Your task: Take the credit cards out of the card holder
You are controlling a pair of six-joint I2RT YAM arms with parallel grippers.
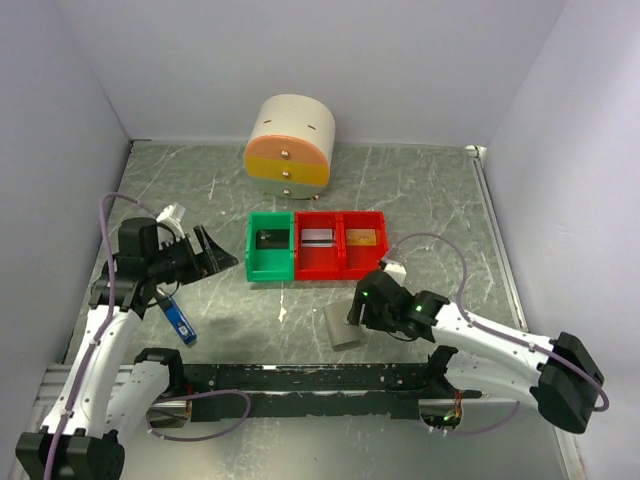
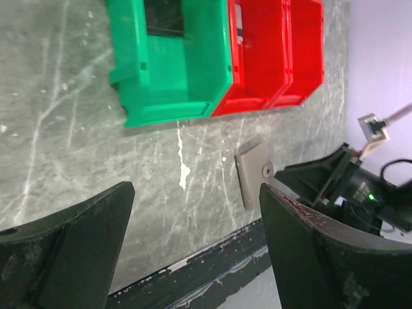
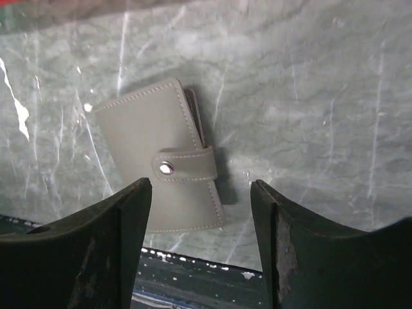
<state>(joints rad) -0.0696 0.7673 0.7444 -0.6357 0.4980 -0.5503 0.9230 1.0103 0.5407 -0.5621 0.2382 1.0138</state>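
Note:
The grey-brown card holder (image 1: 341, 329) lies flat on the table near the front rail, folded shut with its strap snapped. It shows in the right wrist view (image 3: 161, 154) and in the left wrist view (image 2: 252, 168). My right gripper (image 1: 362, 312) is open and empty, just right of and above the holder, with the holder's near right corner between its jaws (image 3: 201, 212). My left gripper (image 1: 216, 254) is open and empty at the left, well away from the holder. Cards lie in the bins: a black one (image 1: 270, 239), a silver one (image 1: 318, 237), a gold one (image 1: 361, 237).
A green bin (image 1: 270, 248) and two red bins (image 1: 340, 245) stand side by side mid-table. A round drawer unit (image 1: 290, 145) is at the back. A narrow blue-and-black stick (image 1: 177, 318) lies at the left. A black rail (image 1: 300, 378) runs along the front edge.

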